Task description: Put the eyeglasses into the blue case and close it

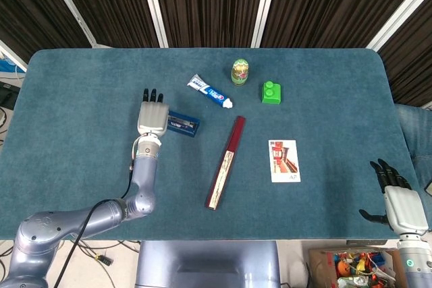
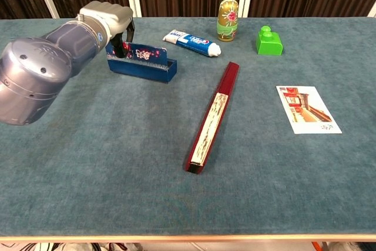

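Your left robot hand (image 1: 152,118) is hovering over the left end of the blue case (image 2: 141,62), fingers reaching down to it; whether they are gripping the case or only touching it, you cannot tell from either view; the case is lying on the table (image 1: 81,99) at far left, its long axis running left to right, its lid standing up so it looks open; the eyeglasses themselves are not clearly showing, perhaps inside already; further right the toothpaste tube (image 1: 210,92), a long red box (image 1: 225,162) and a picture card (image 1: 284,160) are lying well apart from it; your right robot hand (image 1: 397,197) is idling open at the near right edge, so the left one is plainly nearer for the closing.
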